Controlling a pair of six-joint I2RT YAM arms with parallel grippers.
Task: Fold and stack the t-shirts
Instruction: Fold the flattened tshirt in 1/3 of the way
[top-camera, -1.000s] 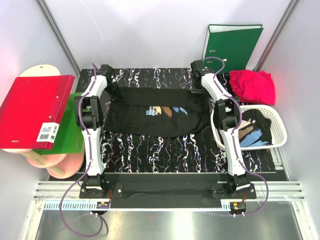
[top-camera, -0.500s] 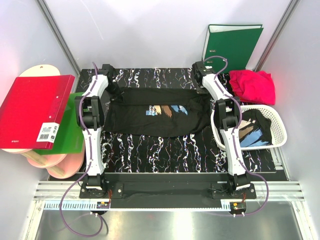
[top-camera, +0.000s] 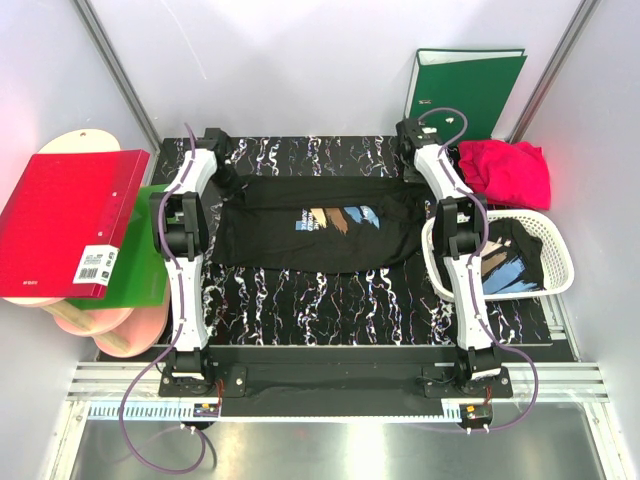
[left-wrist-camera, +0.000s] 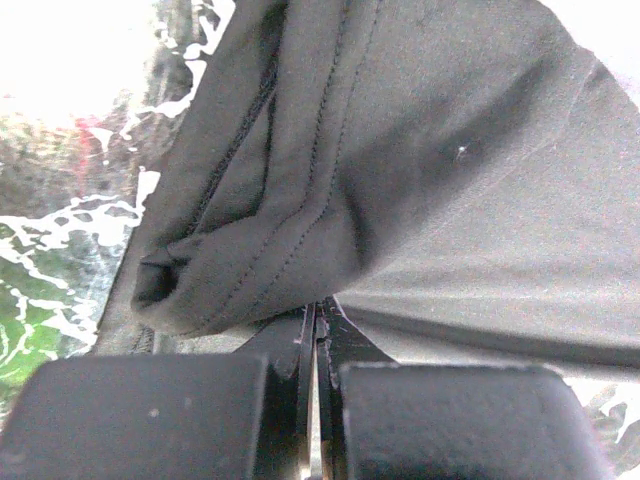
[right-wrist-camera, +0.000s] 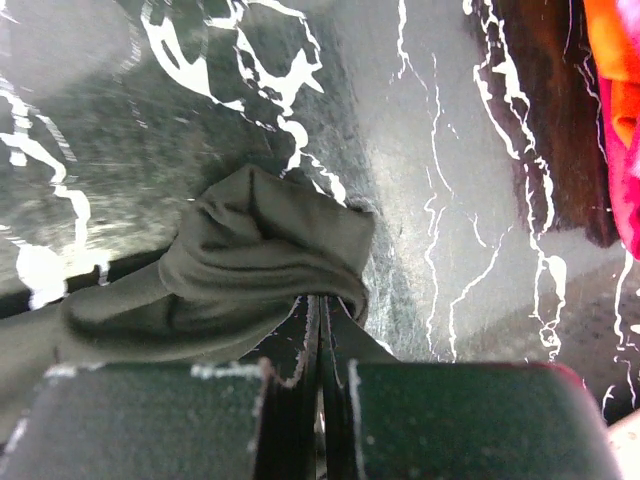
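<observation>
Left gripper (left-wrist-camera: 318, 305) has its jaws pressed together on a bunched, stitched fold of the black t-shirt (left-wrist-camera: 420, 170), near the far left corner of the worktop (top-camera: 320, 300). Right gripper (right-wrist-camera: 320, 298) likewise pinches a wad of the same cloth, close to the far right corner. Between them the shirt lies stretched across the far half of the worktop, its print (top-camera: 335, 219) facing up.

Just right of the right gripper, a crimson-pink t-shirt (top-camera: 505, 172) lies crumpled in the far right corner; its edge shows in the right wrist view. Behind it a green binder (top-camera: 465, 92) stands upright against the back wall. A white basket (top-camera: 561, 262) sits at the right edge, its left rim right beside the right arm; a second black t-shirt (top-camera: 520, 245) lies in it, print showing.

Near the front edge the marbled worktop is bare. Off the left edge, a red binder (top-camera: 65, 220) rests tilted on a green board (top-camera: 145, 262).
</observation>
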